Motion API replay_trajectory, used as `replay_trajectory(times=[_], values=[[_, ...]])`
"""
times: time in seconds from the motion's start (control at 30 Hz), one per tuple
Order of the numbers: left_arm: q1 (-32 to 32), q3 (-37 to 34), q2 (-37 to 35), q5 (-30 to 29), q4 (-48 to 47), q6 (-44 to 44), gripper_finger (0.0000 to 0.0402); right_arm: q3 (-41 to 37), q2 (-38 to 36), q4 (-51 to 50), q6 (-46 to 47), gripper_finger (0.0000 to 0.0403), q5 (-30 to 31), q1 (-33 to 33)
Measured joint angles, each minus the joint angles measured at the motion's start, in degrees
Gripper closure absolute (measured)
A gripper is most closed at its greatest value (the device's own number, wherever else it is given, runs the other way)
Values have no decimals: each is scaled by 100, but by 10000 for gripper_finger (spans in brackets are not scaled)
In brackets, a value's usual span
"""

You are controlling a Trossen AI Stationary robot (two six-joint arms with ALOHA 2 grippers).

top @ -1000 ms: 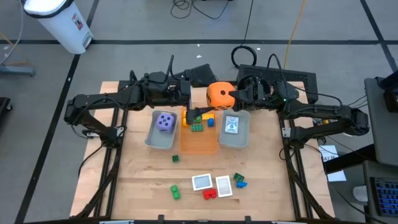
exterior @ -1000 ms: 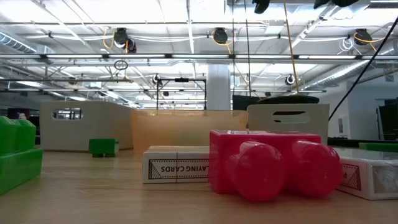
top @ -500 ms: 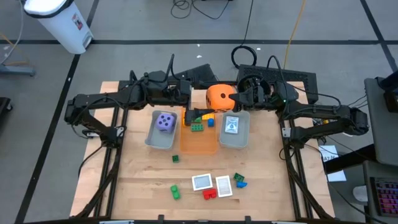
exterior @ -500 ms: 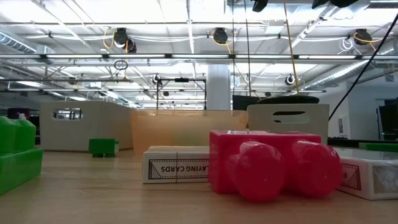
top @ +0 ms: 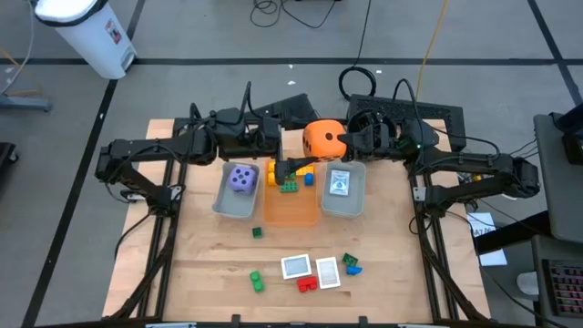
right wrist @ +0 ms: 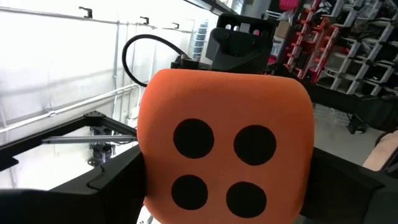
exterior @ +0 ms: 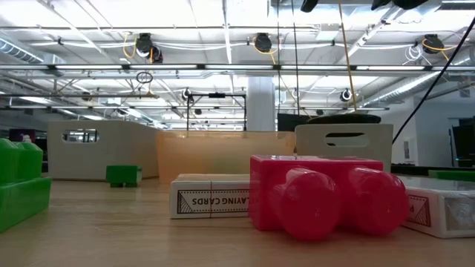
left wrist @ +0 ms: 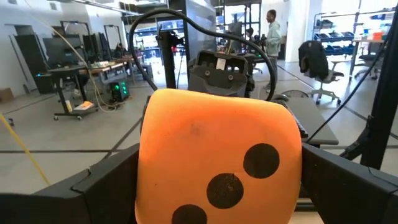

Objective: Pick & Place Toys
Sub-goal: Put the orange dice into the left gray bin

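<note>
Right pincer (top: 339, 141) clamped wide on orange die (top: 321, 138), held above the surface's far edge | left pincer (top: 278, 143) spread apart, facing die's opposite side | orange tray (top: 291, 211) lies nearer, just below

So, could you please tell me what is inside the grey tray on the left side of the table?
The left grey tray holds the purple die, spotted face up. Whatever lies beneath the die is covered, so it cannot be seen.

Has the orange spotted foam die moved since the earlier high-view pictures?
Barely: the orange spotted foam die sits slightly further from the transparent orange plastic tray than half a second ago.
</note>
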Motion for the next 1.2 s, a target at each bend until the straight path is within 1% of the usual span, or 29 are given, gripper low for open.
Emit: replay_trajectory(times=[0.37,0.47,0.67,0.83,1.2], values=[[-15,11,-13,-11,-360,-63,4,0,44,-23,28,67,-7,6],[-15,11,-15,-11,-446,-67,21,0,88,-5,36,67,-12,6],[-9,11,-24,96,-461,-73,74,0,92,2,72,67,-35,9],[-9,11,-24,127,-445,-34,80,0,94,-2,-1,65,-59,9],[-15,3,-14,136,-226,-18,81,2,92,20,-106,16,-59,11]])
